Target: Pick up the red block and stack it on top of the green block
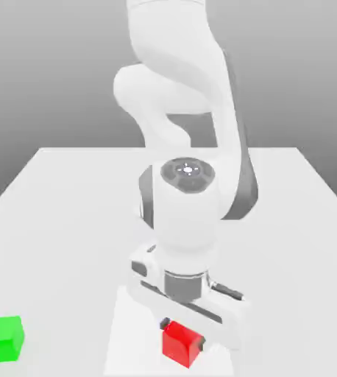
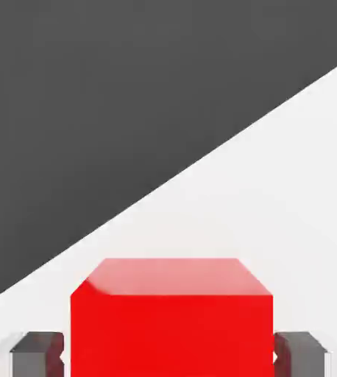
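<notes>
Red block (image 1: 182, 344) is seen below the gripper (image 1: 183, 334), low toward the exterior view's right of centre. It is between the two fingers but not clamped, one beside each of two opposite sides. Green block (image 1: 3, 339) is seated on the pale table (image 1: 68, 243), near the exterior view's left edge, well apart from the red one. Whether the red block is touching the surface beneath cannot be told.

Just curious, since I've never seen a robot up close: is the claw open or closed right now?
Claw: at the red block, but open, not closed on it.
</notes>
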`<state>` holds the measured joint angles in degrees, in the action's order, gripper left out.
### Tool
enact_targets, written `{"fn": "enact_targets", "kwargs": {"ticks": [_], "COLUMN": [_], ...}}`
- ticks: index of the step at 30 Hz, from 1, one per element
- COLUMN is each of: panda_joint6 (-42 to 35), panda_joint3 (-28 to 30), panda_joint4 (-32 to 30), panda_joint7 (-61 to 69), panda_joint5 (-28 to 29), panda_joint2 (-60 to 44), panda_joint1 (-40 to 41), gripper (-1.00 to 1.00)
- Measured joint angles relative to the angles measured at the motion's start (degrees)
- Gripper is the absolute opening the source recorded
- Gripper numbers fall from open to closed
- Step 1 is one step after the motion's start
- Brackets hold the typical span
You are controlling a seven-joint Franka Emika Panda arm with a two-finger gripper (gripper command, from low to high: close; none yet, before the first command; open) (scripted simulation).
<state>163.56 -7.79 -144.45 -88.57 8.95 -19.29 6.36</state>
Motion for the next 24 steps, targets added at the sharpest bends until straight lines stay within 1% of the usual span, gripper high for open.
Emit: {"fn": "enact_targets", "kwargs": {"ticks": [3, 8, 17, 19, 21, 22, 24], "panda_joint6": [0.4, -6.9, -14.5, -13.7, -10.5, -9.6, -9.6], "panda_joint3": [0.2, -2.4, 9.7, 12.2, 12.9, 12.9, 12.9], "panda_joint4": [0.1, -1.3, 6.5, 9.0, 10.7, 11.0, 11.0], "panda_joint7": [-0.2, 3.0, -0.1, -0.7, -0.5, -0.5, -0.5], "panda_joint5": [0.2, -4.1, -9.7, -11.3, -12.9, -13.2, -13.2], "panda_joint2": [-0.5, 8.3, 8.3, 4.9, 0.0, -1.2, -1.2], "panda_joint1": [-0.1, 1.7, 14.3, 17.3, 19.2, 19.5, 19.5], "gripper": [-1.0, -1.0, -1.0, -1.0, -1.0, 1.0, 1.0]}}
